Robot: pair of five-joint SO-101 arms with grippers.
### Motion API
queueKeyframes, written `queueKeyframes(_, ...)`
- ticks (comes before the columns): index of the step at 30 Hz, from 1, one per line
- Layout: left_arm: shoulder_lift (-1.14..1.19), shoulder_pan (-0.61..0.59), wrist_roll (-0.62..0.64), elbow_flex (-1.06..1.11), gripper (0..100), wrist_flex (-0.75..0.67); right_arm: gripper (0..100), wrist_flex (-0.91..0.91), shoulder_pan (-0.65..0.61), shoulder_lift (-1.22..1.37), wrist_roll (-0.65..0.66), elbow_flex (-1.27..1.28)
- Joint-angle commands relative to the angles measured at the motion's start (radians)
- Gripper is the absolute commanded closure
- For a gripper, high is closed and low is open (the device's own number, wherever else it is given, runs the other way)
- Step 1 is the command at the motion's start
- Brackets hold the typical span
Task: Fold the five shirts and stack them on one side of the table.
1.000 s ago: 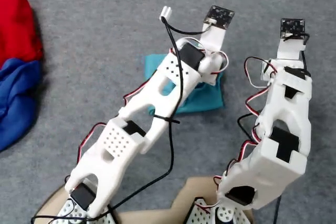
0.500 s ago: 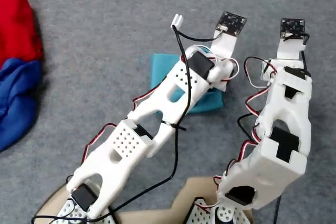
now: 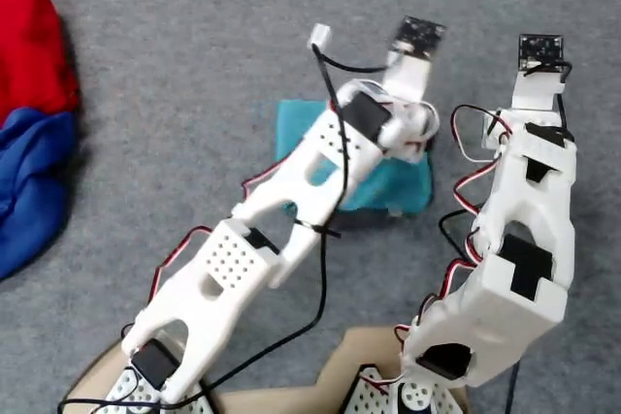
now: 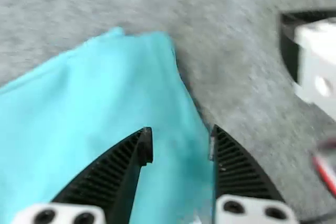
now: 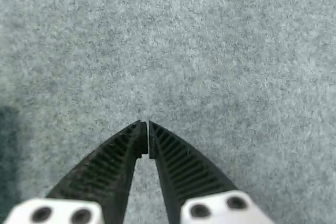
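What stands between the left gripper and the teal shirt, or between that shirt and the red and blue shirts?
Nothing visible. The left gripper hangs open right over the teal shirt. Bare grey table lies between that shirt and the red shirt and the blue shirt.

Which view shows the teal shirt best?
Left wrist view: the teal shirt spreads large, edge and corner clear, under the open left gripper. In the high view the left arm covers its middle. The right wrist view looks at grey table.
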Motion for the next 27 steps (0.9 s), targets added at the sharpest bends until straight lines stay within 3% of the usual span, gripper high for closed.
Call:
queueKeyframes(1,-0.03,-0.066,0.02,-0.083,79,0.018,97.9,0.009,0.01,-0.002,-0.003,-0.05)
queueKeyframes(6,-0.021,-0.161,0.015,-0.155,85,0.057,97.9,0.014,0.008,-0.002,-0.002,-0.05)
queueKeyframes(10,0.001,-0.238,0.014,-0.078,93,0.0,97.9,0.014,0.008,-0.002,-0.002,-0.048)
queueKeyframes(27,0.122,-0.331,0.021,0.048,93,-0.054,97.9,0.015,0.008,-0.007,-0.002,-0.044)
